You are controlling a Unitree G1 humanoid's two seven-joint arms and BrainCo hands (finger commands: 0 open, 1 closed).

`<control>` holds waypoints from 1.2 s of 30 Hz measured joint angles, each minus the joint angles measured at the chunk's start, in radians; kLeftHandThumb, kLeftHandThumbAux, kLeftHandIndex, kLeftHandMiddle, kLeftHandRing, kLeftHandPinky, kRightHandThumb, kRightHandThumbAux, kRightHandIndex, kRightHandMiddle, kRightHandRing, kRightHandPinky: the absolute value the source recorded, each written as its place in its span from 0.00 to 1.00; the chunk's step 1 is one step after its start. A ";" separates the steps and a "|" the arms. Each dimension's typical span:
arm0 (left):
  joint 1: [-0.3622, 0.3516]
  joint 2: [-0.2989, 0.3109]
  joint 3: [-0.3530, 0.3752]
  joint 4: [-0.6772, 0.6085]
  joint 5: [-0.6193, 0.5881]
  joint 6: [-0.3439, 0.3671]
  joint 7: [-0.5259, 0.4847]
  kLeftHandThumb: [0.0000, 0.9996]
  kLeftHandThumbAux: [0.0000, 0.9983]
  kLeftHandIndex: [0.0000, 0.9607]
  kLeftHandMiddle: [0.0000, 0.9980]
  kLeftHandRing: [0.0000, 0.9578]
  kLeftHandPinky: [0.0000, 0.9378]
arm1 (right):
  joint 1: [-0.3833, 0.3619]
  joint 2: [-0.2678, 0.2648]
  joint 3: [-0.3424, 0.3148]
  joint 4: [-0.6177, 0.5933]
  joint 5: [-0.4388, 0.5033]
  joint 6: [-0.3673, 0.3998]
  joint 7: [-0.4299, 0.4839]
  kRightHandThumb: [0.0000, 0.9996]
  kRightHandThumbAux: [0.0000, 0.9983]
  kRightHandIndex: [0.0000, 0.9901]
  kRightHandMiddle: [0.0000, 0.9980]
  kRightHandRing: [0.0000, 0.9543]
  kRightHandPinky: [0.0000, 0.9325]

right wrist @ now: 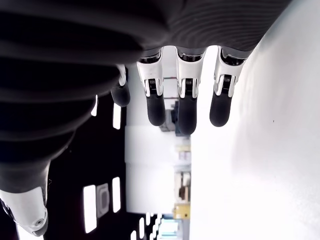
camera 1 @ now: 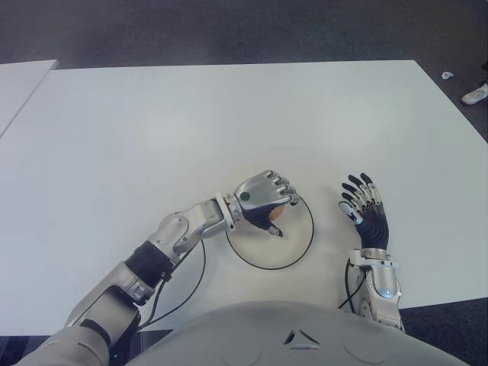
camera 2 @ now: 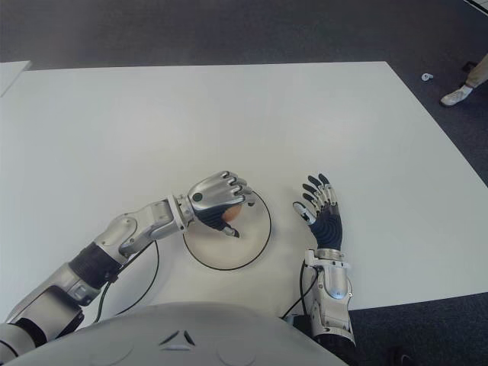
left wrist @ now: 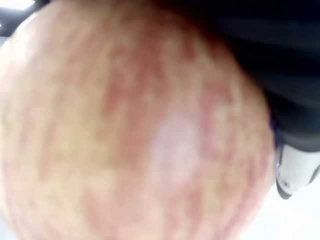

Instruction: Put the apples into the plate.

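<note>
Item: apple [left wrist: 135, 135], one seen. Red-yellow streaked skin fills the left wrist view; in the eye views only a sliver of it shows under the curled fingers.

Holder: left hand [camera 1: 263, 200], fingers closed round the apple, poised over the middle of the plate [camera 1: 301, 236]. Whether the apple already touches the plate or hangs just above it is hard to tell, as the hand covers the contact.

Plate: white, round, dark-rimmed, on the counter [camera 1: 229, 122] near the robot's body. Nothing else shows in it.

Right hand [camera 1: 366, 210]: idle, fingers spread and straight, holding nothing, just to the right of the plate.

Progress, as judged: the carry looks all but done; release over the plate is what remains for this apple. The task speaks of apples in the plural, yet no other apple shows on the counter, so what is left beyond this one cannot be stated.

Surface: wide white counter, bare apart from plate, hands and a dark cable [camera 1: 187, 293] by the left arm. A second white top [camera 1: 19, 84] sits at far left.

Room: dark grey floor [camera 1: 229, 30] beyond; a shoe [camera 1: 474, 94] at the far right edge
</note>
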 measured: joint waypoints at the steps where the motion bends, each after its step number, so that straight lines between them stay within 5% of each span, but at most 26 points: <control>1: 0.000 -0.002 0.000 0.004 -0.011 0.000 -0.002 0.85 0.66 0.42 0.54 0.87 0.88 | 0.000 0.000 0.000 0.000 0.001 0.000 0.000 0.35 0.61 0.08 0.19 0.22 0.25; 7: 0.007 -0.011 0.006 0.015 -0.204 -0.003 -0.122 0.73 0.69 0.45 0.66 0.75 0.72 | 0.000 0.003 -0.003 -0.001 0.004 0.000 0.000 0.36 0.61 0.09 0.19 0.22 0.26; 10: 0.014 -0.010 0.008 0.009 -0.282 0.000 -0.191 0.51 0.44 0.37 0.59 0.66 0.64 | 0.000 0.003 -0.004 -0.001 0.003 0.000 0.000 0.35 0.61 0.09 0.19 0.22 0.25; 14: 0.022 -0.003 0.008 -0.009 -0.333 0.019 -0.270 0.38 0.31 0.29 0.47 0.50 0.50 | 0.001 0.003 -0.004 -0.001 0.003 0.000 0.001 0.35 0.61 0.08 0.19 0.22 0.24; 21: 0.022 0.010 0.011 -0.073 -0.368 0.055 -0.383 0.30 0.22 0.22 0.35 0.36 0.36 | -0.001 0.004 -0.005 0.004 0.003 -0.009 0.007 0.34 0.61 0.08 0.19 0.22 0.25; 26: 0.018 0.018 0.017 -0.093 -0.371 0.041 -0.388 0.25 0.16 0.19 0.20 0.17 0.16 | -0.001 0.004 -0.005 0.005 0.001 -0.011 0.007 0.35 0.60 0.08 0.20 0.23 0.24; 36: 0.019 0.031 0.040 -0.149 -0.363 0.024 -0.388 0.18 0.17 0.03 0.05 0.03 0.06 | -0.001 0.001 -0.002 0.002 -0.004 -0.003 0.006 0.32 0.62 0.07 0.17 0.18 0.15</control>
